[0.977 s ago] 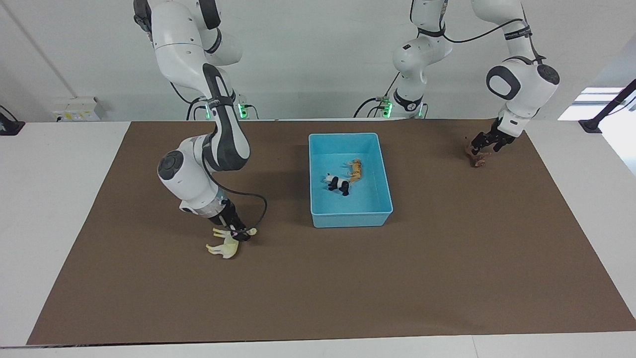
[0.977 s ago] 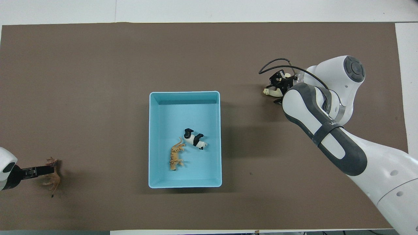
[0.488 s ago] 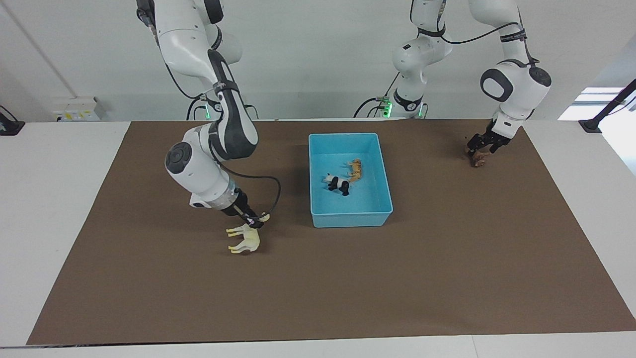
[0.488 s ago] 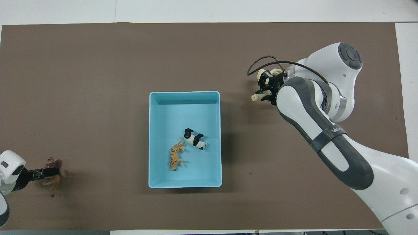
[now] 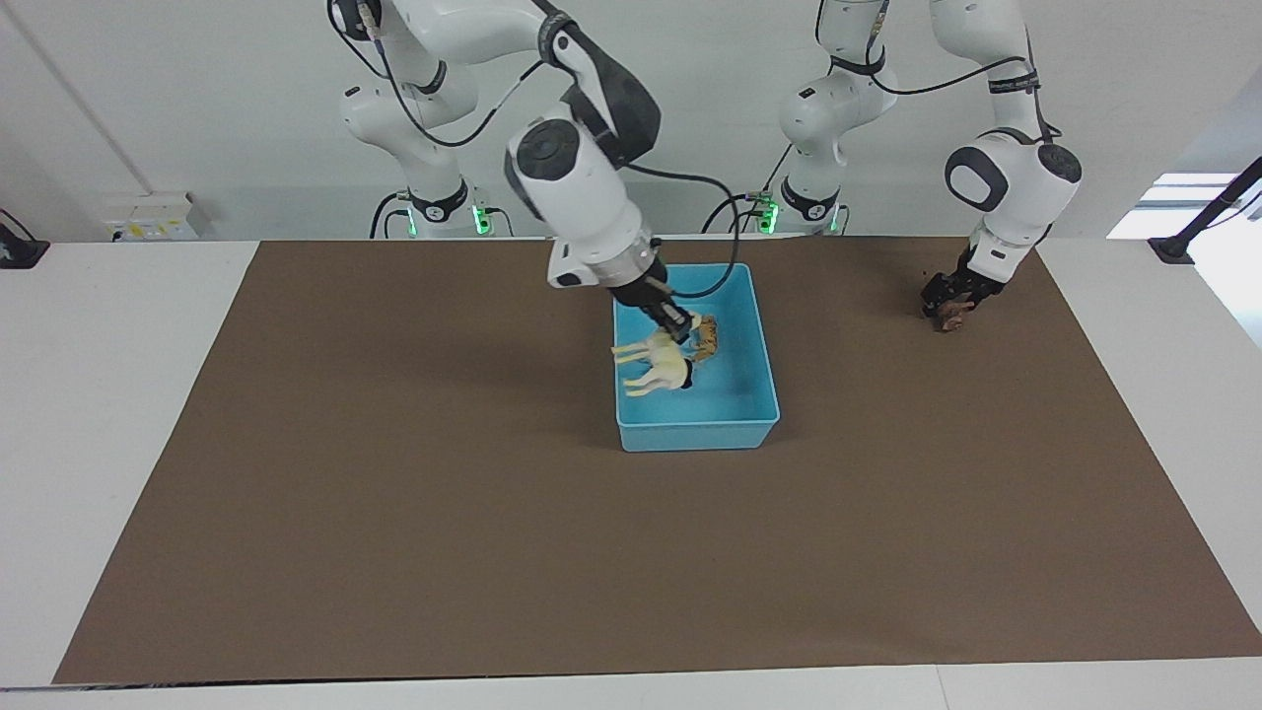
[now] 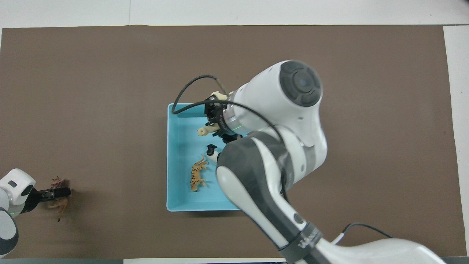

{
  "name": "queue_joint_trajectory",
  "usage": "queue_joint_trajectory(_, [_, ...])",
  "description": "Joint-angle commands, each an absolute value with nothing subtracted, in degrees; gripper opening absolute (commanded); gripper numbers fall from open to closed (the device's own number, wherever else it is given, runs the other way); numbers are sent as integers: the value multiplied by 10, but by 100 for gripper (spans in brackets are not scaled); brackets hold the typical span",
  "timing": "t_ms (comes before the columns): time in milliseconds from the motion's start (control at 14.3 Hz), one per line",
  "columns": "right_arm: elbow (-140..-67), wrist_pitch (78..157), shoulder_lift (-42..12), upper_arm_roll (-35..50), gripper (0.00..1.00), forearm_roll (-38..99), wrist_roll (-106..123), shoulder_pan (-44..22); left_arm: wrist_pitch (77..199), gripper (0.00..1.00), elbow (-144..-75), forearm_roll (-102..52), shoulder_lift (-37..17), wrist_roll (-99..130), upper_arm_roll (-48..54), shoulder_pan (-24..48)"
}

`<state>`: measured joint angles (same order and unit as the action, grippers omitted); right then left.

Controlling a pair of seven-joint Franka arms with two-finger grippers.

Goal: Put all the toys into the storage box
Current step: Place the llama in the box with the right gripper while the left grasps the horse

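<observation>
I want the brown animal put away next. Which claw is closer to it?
The left claw: it is right at the brown animal, by the left arm's end. The right claw is over the blue box, holding the cream horse.

White-walled workspace with a covered table

A white table (image 5: 128, 325) is carrying a large brown mat (image 5: 394, 552) that is covering most of its top, leaving white margins showing at both ends and along the edges. A plain white wall (image 5: 690, 118) is running along the table's robot end. A white socket box (image 5: 156, 217) is sitting at the wall's foot toward the right arm's end. Bright daylight is entering through an opening (image 5: 1183, 202) toward the left arm's end, where a black bracket (image 5: 1208, 222) is standing on the table.
</observation>
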<state>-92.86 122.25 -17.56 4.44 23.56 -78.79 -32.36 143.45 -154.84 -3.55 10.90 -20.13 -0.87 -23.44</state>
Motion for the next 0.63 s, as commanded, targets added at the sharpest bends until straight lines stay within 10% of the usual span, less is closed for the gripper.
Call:
queue_joint_trajectory(0, [-1022, 1271, -142, 41, 0, 241, -754, -321, 1449, 31, -1554, -30, 109, -178, -10, -219])
queue_joint_trajectory(70, [-1045, 1286, -133, 41, 0, 241, -751, -330, 1447, 12, -1553, -30, 109, -178, -10, -219])
queue_joint_trajectory(140, [-1056, 1292, -127, 41, 63, 241, -750, -333, 1445, 10, -1550, -30, 108, -178, -10, -219])
queue_joint_trajectory(209, [-1055, 1287, -127, 41, 100, 240, -751, -339, 1445, 10, -1548, -30, 108, -178, -10, -219])
queue_joint_trajectory(558, [-956, 1143, -107, 26, 100, 179, -738, -295, 1299, 10, -1399, -30, 93, -130, -6, -187])
